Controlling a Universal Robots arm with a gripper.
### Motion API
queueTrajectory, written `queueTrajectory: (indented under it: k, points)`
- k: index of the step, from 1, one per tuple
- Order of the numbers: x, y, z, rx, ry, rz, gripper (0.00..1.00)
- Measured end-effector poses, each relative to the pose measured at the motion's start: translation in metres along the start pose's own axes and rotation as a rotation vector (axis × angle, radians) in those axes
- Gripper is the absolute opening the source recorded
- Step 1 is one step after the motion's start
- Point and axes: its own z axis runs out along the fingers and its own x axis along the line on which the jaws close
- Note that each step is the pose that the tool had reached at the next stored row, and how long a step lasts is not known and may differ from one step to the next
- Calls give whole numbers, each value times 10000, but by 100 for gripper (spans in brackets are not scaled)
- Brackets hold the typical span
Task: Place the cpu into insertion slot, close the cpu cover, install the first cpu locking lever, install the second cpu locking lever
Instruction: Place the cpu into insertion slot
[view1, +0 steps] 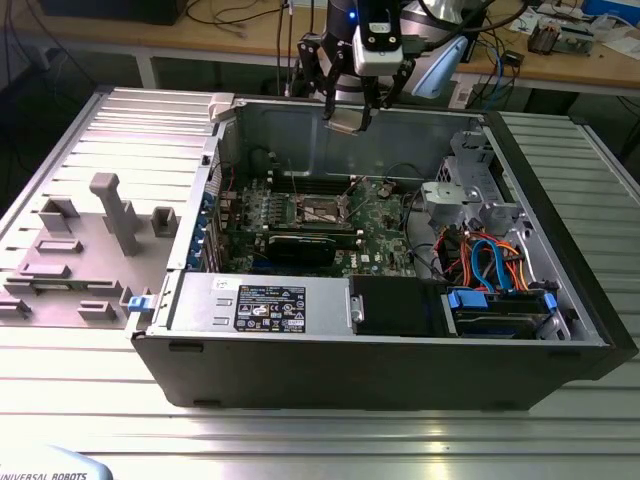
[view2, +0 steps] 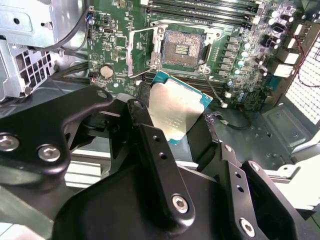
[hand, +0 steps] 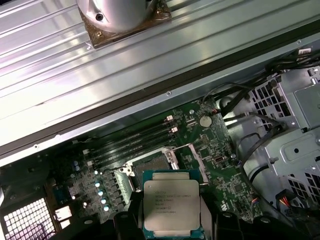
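My gripper (view1: 350, 112) hangs above the back wall of the open computer case, shut on the cpu (view1: 346, 121). In both wrist views the cpu (view2: 177, 111) (hand: 172, 205) is a flat square chip with a dull silver top and a teal edge, clamped between two black fingers (view2: 150, 130). Below it on the green board lies the insertion slot (view2: 183, 47) (hand: 149, 164) (view1: 321, 210), dark and uncovered. The cpu cover (view2: 133, 52) (hand: 196, 156), a thin silver frame, stands open at one side of the slot. A thin wire lever (view2: 215, 92) sticks out beside it.
The case (view1: 380, 385) lies on its side on a ribbed metal table. A black graphics card (view1: 300, 247) sits just in front of the slot, with long memory slots (view2: 200, 12) on its other side. A drive cage (view1: 470, 185) with coloured cables is on the exterior view's right. Grey fixtures (view1: 110, 215) stand outside on the left.
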Motion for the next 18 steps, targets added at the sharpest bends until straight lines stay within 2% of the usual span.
queueTrajectory:
  k: [13,18]
  points:
    - [0,0,0,-11,-49,573,54]
    - [0,0,0,-12,-54,632,54]
